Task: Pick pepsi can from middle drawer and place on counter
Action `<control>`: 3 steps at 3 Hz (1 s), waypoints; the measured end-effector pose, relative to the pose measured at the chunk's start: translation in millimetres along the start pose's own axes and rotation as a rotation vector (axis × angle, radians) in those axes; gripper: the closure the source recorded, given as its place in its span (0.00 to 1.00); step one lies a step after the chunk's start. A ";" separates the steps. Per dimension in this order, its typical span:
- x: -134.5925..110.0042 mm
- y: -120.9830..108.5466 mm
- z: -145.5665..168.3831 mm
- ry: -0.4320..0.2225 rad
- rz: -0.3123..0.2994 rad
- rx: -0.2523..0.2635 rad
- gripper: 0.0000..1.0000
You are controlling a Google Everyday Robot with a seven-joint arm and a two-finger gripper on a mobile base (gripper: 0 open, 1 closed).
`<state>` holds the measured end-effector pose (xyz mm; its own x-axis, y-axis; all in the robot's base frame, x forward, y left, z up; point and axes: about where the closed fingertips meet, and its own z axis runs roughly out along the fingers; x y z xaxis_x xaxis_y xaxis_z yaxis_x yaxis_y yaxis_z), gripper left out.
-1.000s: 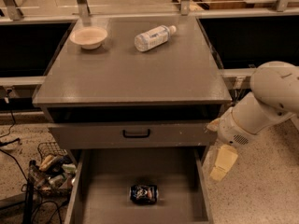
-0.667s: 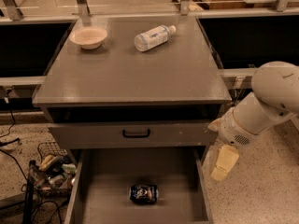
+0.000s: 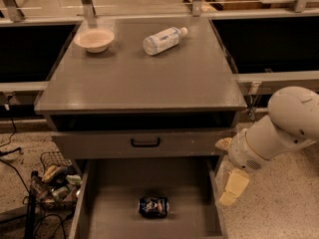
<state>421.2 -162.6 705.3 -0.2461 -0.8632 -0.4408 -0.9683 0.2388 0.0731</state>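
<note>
The pepsi can [image 3: 153, 206] lies on its side on the grey floor of the open middle drawer [image 3: 112, 203], near the front middle. The counter [image 3: 144, 73] is the flat grey top of the cabinet above it. My gripper [image 3: 230, 183] hangs from the white arm at the right, just outside the drawer's right wall and level with it, well to the right of the can. One cream finger [image 3: 233, 187] points down.
A pinkish bowl [image 3: 94, 39] stands at the counter's back left and a clear white-labelled bottle [image 3: 163, 39] lies at the back middle. A closed drawer front with a black handle [image 3: 145, 142] sits above the open drawer. A wire basket of clutter [image 3: 54, 180] and cables lie on the floor at left.
</note>
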 end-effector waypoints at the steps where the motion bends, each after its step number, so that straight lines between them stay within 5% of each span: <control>1: 0.2 0.1 1.5 -0.002 0.000 -0.002 0.00; 3: 0.5 -9.6 21.1 -0.049 0.020 0.001 0.00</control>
<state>431.3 -156.0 685.4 -0.2629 -0.8355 -0.4826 -0.9632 0.2560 0.0816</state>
